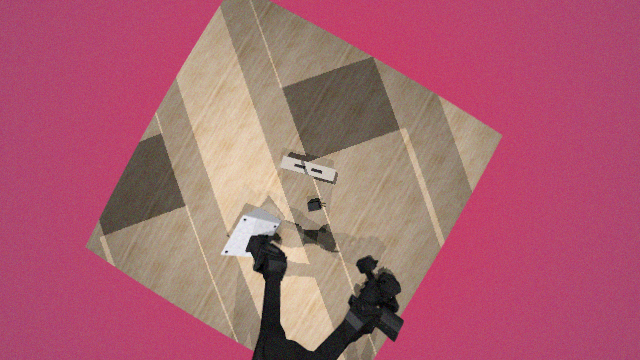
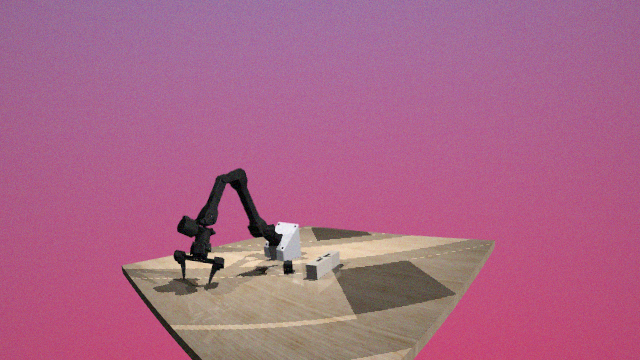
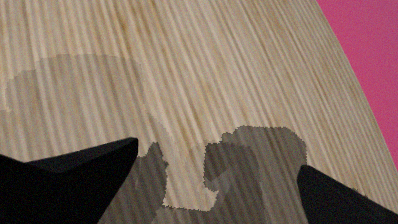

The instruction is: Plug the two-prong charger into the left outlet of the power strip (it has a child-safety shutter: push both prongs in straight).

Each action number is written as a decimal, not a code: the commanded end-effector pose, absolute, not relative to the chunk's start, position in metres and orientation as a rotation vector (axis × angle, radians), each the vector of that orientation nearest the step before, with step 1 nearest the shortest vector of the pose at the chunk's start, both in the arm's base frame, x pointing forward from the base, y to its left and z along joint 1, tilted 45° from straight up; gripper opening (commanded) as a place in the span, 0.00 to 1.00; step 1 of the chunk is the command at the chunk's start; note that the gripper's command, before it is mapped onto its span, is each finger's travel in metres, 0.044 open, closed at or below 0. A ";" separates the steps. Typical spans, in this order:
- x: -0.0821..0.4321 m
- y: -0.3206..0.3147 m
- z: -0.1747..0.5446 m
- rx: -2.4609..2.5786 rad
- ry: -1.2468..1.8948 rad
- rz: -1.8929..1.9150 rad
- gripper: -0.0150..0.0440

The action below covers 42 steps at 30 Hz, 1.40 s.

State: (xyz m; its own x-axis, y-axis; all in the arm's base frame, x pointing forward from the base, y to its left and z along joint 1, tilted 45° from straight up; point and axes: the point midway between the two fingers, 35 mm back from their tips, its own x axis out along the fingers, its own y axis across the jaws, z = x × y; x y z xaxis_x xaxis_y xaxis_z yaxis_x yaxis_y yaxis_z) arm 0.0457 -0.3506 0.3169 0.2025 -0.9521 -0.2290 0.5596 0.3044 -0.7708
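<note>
The black charger (image 1: 314,204) (image 2: 288,267) lies on the table; its prongs point right in the top view. The white power strip (image 1: 328,173) (image 2: 326,265) lies beyond it, with two dark outlet slots on top; a thin dark shadow crosses the strip between them. My gripper (image 1: 378,276) (image 2: 197,281) (image 3: 218,159) is open and empty, pointing down low over the table. It is well away from the charger, below and right of it in the top view. Neither charger nor strip shows in the wrist view.
The white arm mount (image 1: 237,242) (image 2: 290,237) stands left of and below the charger in the top view. The table edge (image 1: 419,273) runs close by my gripper, and it shows at the right in the wrist view. Shadows cross the table.
</note>
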 end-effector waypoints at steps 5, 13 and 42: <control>0.069 -0.346 0.305 -0.507 0.761 -1.118 1.00; 0.095 -0.340 0.282 -0.362 0.751 -1.077 1.00; 0.176 -0.281 0.201 0.021 0.851 -0.904 1.00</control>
State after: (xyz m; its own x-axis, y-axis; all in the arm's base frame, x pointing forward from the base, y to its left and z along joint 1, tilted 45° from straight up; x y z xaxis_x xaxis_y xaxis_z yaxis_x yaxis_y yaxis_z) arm 0.1703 -0.2902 0.2131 0.3307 -0.7094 -0.6225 0.6995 0.6270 -0.3429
